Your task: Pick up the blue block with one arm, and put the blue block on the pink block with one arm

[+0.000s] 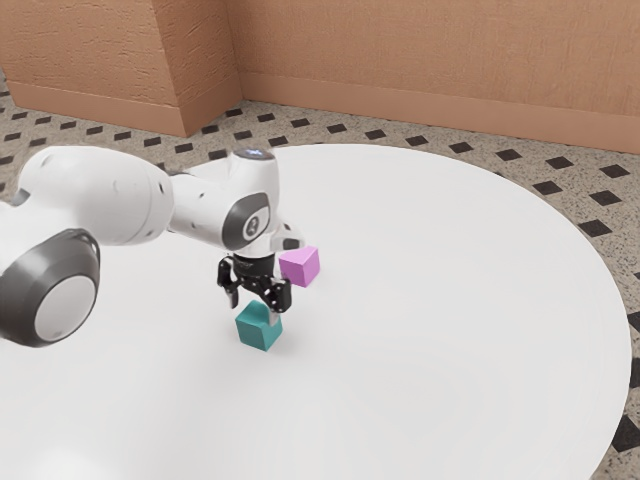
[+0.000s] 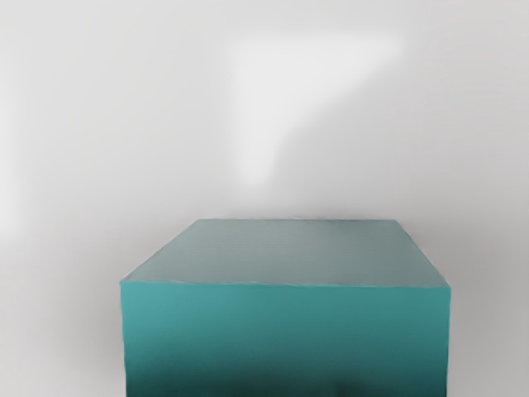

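Note:
The blue block [image 1: 260, 329], teal in colour, rests on the white round table [image 1: 430, 300], and it looms large just under my hand in the wrist view [image 2: 285, 314]. My black gripper [image 1: 257, 300] hangs directly over it, open, with its fingertips spread just above the block's top edges and not touching its sides. The pink block [image 1: 299, 265] sits on the table a short way beyond the blue one, toward the exterior view's right, close behind the gripper.
The white arm [image 1: 150, 210] reaches in from the exterior view's left. The table's curved edge [image 1: 600, 290] runs along the right, with patterned floor and a brown wall behind.

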